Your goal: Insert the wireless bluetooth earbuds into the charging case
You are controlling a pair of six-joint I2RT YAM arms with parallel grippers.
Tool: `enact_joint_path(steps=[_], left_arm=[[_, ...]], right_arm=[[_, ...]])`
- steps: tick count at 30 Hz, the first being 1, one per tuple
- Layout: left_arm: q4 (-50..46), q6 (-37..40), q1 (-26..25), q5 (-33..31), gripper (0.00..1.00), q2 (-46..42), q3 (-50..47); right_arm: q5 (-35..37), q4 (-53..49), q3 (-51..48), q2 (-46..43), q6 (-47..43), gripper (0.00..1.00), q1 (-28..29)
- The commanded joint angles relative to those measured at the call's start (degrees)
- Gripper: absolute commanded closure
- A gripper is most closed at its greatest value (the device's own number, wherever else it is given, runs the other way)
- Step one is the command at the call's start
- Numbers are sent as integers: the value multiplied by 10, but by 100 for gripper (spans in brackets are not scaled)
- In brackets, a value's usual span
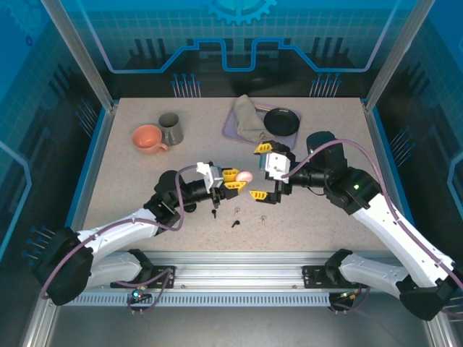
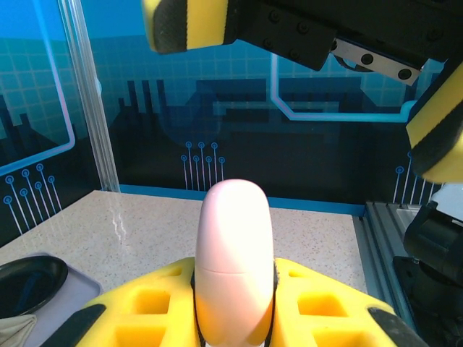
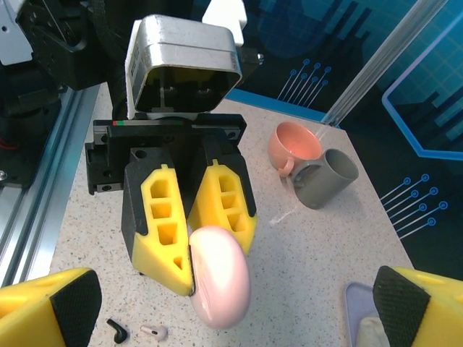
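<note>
the charging case (image 1: 244, 176) is a smooth, pale pink, rounded oval, shut, with a thin seam running round it. it's up off the table, pinched between the yellow fingers of the left gripper (image 1: 236, 181). the earbuds lie loose on the speckled tabletop (image 1: 123, 181) below and nearer the arms: a tiny black earbud (image 1: 234, 223), a pale earbud (image 1: 262, 219) to its right, and what looks like a second black earbud (image 1: 215, 213) to its left, none touching.

Pink case (image 2: 235, 231), seemingly closed, in left tool (image 2: 235, 289)
</note>
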Motion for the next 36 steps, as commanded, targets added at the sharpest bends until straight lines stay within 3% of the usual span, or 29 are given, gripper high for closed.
enact_joint_path(steps=[1,21,36], left_arm=[[14,10,-3,-1,100,-15,-7],[-20,22,-3,6,100,-27,5],[-33,27,-3,6,100,-23,12]], right_arm=[[34,-12,25,19,-18,0,20],[114,-1,65,75,-31,0,28],[98,-8,94,74,3,0,-2]])
